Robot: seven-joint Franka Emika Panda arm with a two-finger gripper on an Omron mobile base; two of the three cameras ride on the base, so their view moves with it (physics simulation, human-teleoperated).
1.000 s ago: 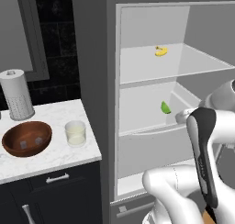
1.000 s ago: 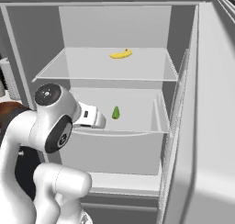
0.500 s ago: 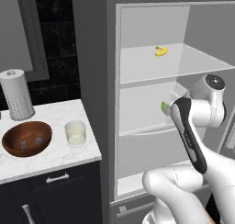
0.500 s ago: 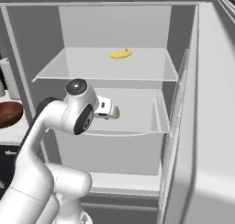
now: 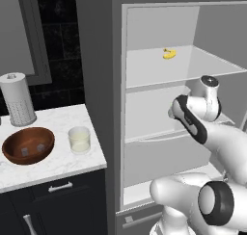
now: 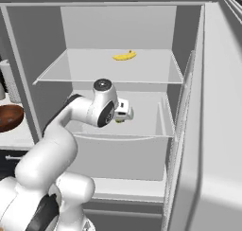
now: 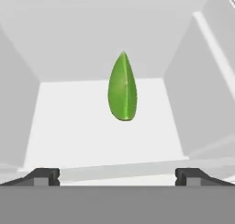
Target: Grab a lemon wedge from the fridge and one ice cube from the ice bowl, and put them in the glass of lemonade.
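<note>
Since the earlier frame the arm has swung deeper into the fridge (image 6: 189,107), and the hand (image 7: 117,175), its 2 fingers spread wide and empty, now faces the lemon wedge (image 7: 122,87) at 12 o'clock on the middle shelf. The wedge looks light, soft and slippery; pinching its flat flanks mid-body seems safest. The glass of lemonade (image 5: 79,139) waits on the bench (image 5: 53,169) beside the ice bowl (image 5: 28,145).

No readable text or labels anywhere

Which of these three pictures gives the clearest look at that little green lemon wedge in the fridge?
The hand view: the lemon wedge lies dead centre on the white shelf, whole and unobstructed, ahead of the open fingers. In the right base view only a sliver peeks out below the hand. In the left base view the arm covers that spot.
</note>
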